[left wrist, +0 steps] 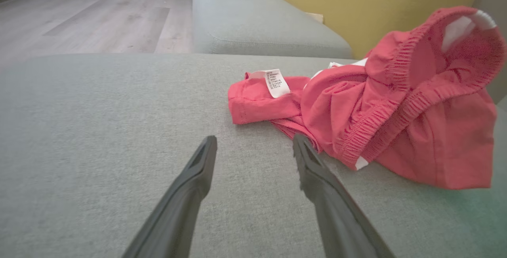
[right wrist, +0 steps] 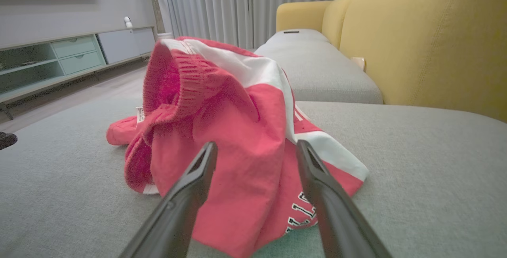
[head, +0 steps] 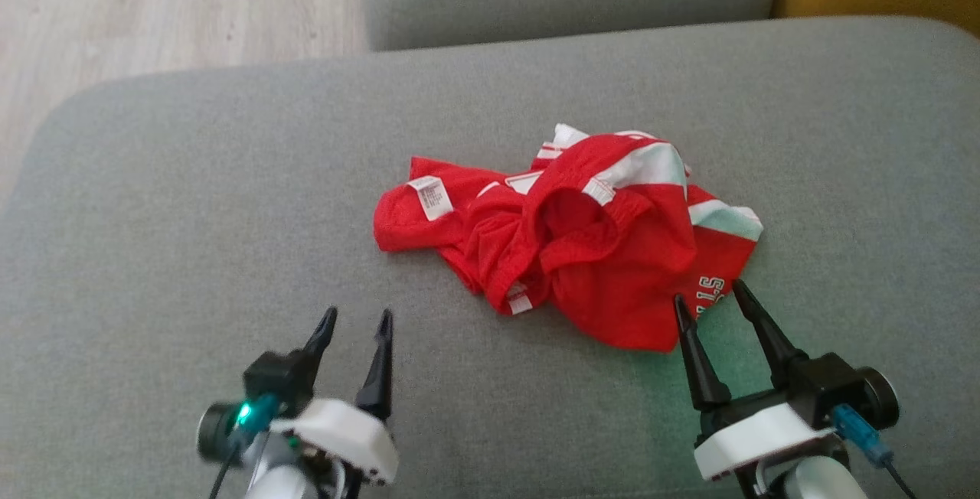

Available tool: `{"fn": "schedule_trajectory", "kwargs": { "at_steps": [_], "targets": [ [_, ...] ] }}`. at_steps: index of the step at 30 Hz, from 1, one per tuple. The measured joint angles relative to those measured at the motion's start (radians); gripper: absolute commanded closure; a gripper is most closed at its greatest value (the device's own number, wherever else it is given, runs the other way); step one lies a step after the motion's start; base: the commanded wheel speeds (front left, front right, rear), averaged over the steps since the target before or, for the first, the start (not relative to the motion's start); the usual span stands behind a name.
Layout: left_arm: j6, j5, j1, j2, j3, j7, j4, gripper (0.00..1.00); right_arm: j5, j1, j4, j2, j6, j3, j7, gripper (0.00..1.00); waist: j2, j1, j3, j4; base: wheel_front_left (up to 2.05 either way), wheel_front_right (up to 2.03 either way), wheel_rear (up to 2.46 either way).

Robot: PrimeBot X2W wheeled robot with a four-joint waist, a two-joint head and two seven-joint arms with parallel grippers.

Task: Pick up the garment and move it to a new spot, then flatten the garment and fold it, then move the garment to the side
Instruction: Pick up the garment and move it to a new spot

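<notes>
We've got the red shorts (head: 589,246) crumpled on the grey cushion (head: 191,216); our right gripper (head: 708,291), fingers spread, straddles their near hem; our left gripper (head: 357,311), spread too, hangs nearby, apart.

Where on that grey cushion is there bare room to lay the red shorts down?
Bare cushion spreads wide between the garment and the cushion's rounded left edge, ahead of the left gripper. A narrower strip lies right of the garment. It's crowded where the open right gripper sits at the garment's near hem.
</notes>
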Motion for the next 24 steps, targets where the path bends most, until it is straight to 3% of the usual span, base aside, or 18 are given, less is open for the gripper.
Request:
{"fn": "schedule_trajectory", "kwargs": {
  "at_steps": [9,23,24],
  "targets": [
    [-0.108,0.051,-0.274,-0.084,-0.074,0.002,0.248,0.00,-0.014,-0.045,-0.016,-0.007,0.000,-0.002,0.000,0.00,0.0000,0.0000,0.105,-0.017,0.00,0.00,0.00],
    [-0.174,0.068,-0.617,-0.131,-0.165,0.010,0.684,0.00,-0.012,-0.120,-0.035,-0.027,0.000,-0.002,0.000,0.00,0.0000,0.0001,0.236,-0.076,0.00,0.00,0.00],
    [-0.181,0.067,-0.631,-0.132,-0.171,0.010,0.701,0.56,-0.012,-0.128,-0.036,-0.027,0.000,-0.001,0.000,0.00,0.0000,0.0001,0.241,-0.082,0.00,0.00,0.00]
  ]
}}
